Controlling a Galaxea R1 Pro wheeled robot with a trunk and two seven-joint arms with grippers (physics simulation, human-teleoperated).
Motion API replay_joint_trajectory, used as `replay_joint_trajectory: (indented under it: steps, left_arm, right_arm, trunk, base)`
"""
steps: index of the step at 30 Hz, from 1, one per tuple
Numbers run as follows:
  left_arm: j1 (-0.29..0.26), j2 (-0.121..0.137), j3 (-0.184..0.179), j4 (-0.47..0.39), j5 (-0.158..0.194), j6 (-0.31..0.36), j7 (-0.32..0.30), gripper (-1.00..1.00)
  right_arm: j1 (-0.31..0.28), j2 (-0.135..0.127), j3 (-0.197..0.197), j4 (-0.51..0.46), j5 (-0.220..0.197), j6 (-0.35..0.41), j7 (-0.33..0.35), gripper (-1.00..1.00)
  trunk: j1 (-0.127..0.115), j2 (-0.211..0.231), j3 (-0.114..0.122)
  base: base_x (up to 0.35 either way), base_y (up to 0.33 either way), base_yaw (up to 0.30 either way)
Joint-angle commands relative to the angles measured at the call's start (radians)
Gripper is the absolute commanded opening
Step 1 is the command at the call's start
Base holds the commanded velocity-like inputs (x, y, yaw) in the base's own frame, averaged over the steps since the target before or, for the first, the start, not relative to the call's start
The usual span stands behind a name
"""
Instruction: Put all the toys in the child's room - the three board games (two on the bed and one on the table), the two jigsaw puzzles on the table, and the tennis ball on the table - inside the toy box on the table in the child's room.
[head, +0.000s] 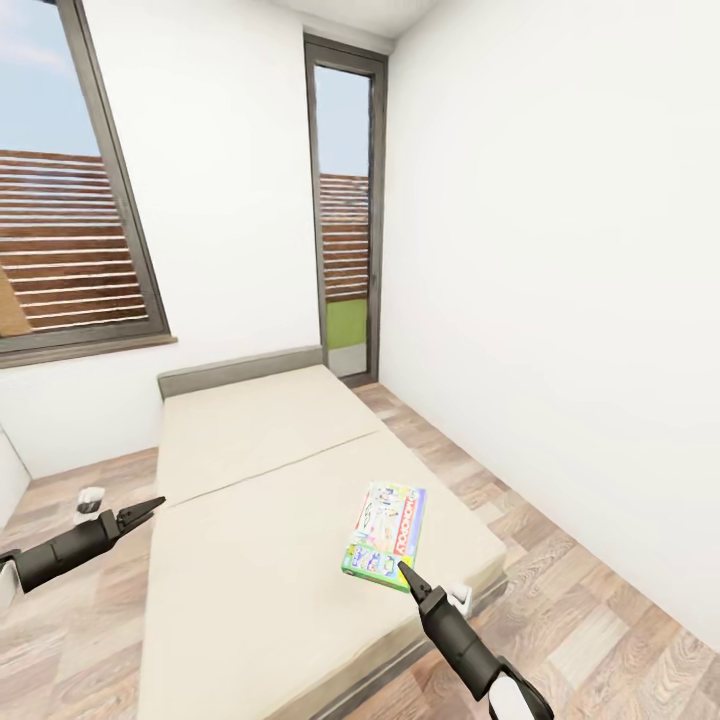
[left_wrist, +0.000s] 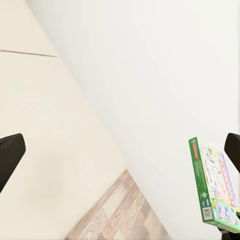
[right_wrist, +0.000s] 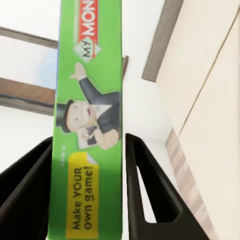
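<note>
One of the board games (head: 385, 528), a flat green box lettered "MY MONOPOLY", is held in the air near the right front edge of the bed (head: 250, 520), which has a beige mattress. My right gripper (head: 405, 572) is at the box's near end. In the right wrist view its two dark fingers (right_wrist: 145, 190) sit on either side of the board game (right_wrist: 92, 115), shut on it. My left gripper (head: 142, 514) hovers at the bed's left edge, open and empty, with its fingers (left_wrist: 10, 155) far apart. The left wrist view also catches the board game (left_wrist: 212, 182) across the mattress.
A white wall (head: 560, 300) runs close along the bed's right side, with a strip of wood-plank floor (head: 560, 560) between. A large window (head: 70, 200) and a narrow glass door (head: 345, 220) are in the far wall. A small white part of my left arm shows over the floor left of the bed.
</note>
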Motion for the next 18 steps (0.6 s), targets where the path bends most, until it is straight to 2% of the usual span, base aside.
replay_joint_trajectory:
  steps: [1,10,18]
  left_arm:
    - [-0.001,0.000,0.002,0.000,0.001,0.010,-0.004,1.00]
    - [-0.001,0.000,0.002,0.001,0.001,0.008,-0.009,1.00]
    - [-0.001,0.000,0.002,0.001,0.001,0.007,-0.006,1.00]
  right_arm:
    - [-0.001,0.001,-0.003,0.001,-0.007,0.009,0.003,-1.00]
    - [-0.001,0.001,-0.004,0.011,-0.009,0.009,0.003,-1.00]
    - [-0.001,0.001,-0.006,0.013,-0.012,0.010,0.003,-1.00]
  trunk:
    - [0.001,-0.002,-0.001]
    - [0.001,-0.002,0.010]
    - [0.001,-0.002,0.011]
  base:
    - [0.000,0.000,-0.207]
    - [0.000,0.000,-0.203]
    - [0.000,0.000,-0.066]
